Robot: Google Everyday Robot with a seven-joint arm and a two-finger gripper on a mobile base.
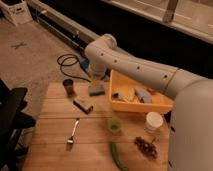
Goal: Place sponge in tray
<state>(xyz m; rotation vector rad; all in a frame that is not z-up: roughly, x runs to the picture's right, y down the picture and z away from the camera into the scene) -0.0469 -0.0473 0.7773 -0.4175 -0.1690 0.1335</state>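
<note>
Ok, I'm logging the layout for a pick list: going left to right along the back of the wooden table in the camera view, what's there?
Small dark cup → flat blue rectangular sponge, with the gripper well above it → large yellow plastic tray.

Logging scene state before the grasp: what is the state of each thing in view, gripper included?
gripper: open, high over the sponge, beside the tray
sponge: flat on the table, outside the tray
tray: upright, pale blue-grey object inside, no sponge
dark cup: upright
brown block: lying flat
fork: lying flat
green cup: upright
white cup: upright
</note>
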